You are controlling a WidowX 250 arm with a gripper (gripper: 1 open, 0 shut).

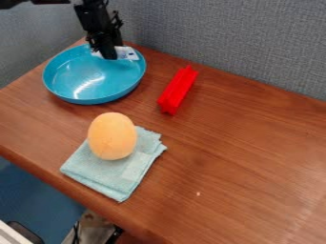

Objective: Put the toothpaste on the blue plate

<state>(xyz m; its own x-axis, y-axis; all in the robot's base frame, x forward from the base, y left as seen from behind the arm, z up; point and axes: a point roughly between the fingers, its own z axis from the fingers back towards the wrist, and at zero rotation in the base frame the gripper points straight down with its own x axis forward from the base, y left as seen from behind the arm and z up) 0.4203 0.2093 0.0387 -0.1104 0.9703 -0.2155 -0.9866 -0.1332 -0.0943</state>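
So the whole thing sits on a brown wood-grain bench (pixel 242 162), and the widest item on it is the round, shallow, turquoise-blue plastic plate (pixel 79 84) up at the far left corner. Nearer the front edge there's a pale teal folded cloth (pixel 121 167) with a smooth orange egg-shaped thing (pixel 111 135) sitting on top of it, and a long solid red bar (pixel 177 89) lying on the bare wood just right of the plate, well apart from everything else.

The bit that matters: the black pincer (pixel 110 52) comes down steeply over the plate's far right rim, and the small flat white toothpaste tube (pixel 126 57) with red and blue print shows right at its tips. From here it looks like the jaws are part-way closed and clamped on the tube, but it's tiny and mostly hidden behind the black fingers, so I wouldn't swear to exactly how it's pinched. I can't tell whether the tube is resting on the rim or hanging just above it, and I can't read its long axis either.

My take: the tube is already over the plate, so it's right where it needs to go, just barely inside the edge. The risky part is that rim. Let go there and it could tip outward onto the bench instead of sliding into the bowl.
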